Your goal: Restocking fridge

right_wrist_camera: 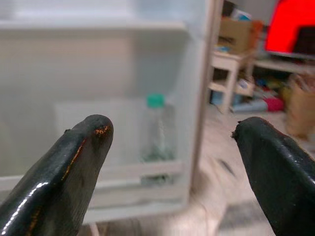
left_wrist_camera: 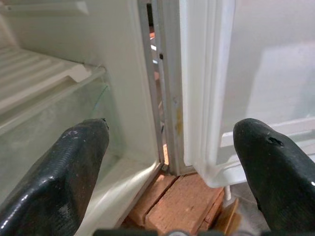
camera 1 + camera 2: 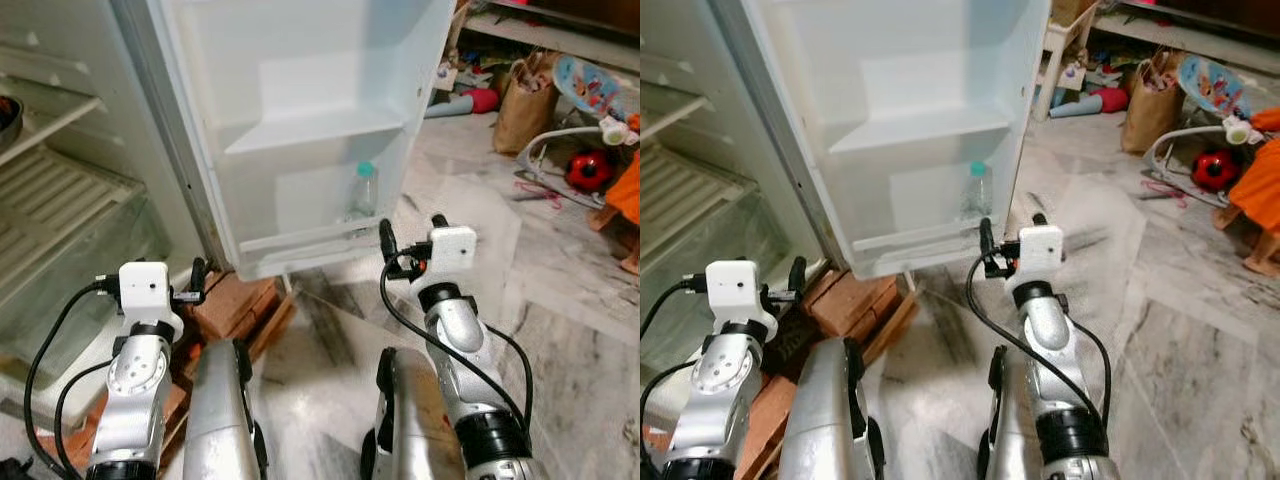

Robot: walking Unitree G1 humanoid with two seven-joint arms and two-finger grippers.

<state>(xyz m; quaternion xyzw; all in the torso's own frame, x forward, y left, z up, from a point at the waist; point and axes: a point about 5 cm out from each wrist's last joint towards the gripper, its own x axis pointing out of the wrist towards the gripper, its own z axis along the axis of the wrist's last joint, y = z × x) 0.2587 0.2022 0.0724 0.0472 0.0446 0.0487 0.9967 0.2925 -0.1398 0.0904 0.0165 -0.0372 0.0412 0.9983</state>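
1. The fridge door (image 3: 310, 100) is standing open, with a bottle (image 3: 364, 192) sitting upright in its lowest door shelf (image 3: 300, 240).
2. The right gripper (image 3: 412, 236) is hovering just before that shelf, fingers spread and empty; the left gripper (image 2: 170, 162) is likewise gaping, holding nothing, near the hinge.
3. Judging by this, a placement looks finished; next likely means fetching more stock.

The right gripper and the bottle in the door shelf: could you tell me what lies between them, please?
Only the door shelf's front rail. The open right gripper hangs just outside it, facing the bottle, as the head views show.
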